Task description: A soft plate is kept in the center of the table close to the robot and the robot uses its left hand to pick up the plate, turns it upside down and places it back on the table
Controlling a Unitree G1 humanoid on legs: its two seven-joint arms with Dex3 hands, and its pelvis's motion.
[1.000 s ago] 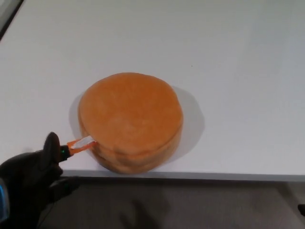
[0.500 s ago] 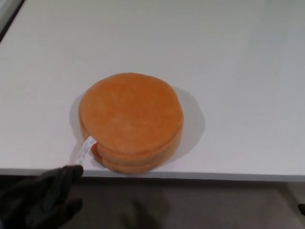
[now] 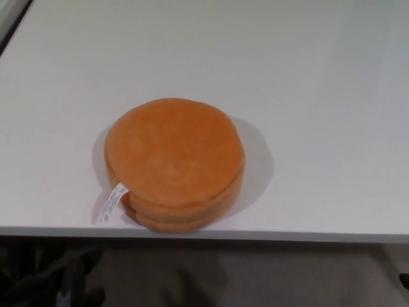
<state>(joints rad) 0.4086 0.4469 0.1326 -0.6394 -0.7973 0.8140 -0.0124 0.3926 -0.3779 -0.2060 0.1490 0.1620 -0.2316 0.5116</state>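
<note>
The soft orange plate (image 3: 174, 160) lies flat on the white table (image 3: 307, 96), close to the near edge and a little left of centre. Its smooth rounded side faces up. A white tag (image 3: 112, 201) hangs from its lower left side onto the table. My left hand (image 3: 61, 278) is low at the bottom left, below the table edge, dark and blurred. Its fingers are apart, it holds nothing, and it is clear of the plate. Only a dark tip of my right hand shows, at the right edge near the bottom.
The table's near edge (image 3: 255, 235) runs across the bottom of the view, with brownish floor (image 3: 255, 275) below it. A dark strip (image 3: 9, 29) marks the table's far left corner.
My left hand held the plate's tag a second ago, let it go and dropped below the table edge. The tag now lies loose on the table. The plate has not moved.
</note>
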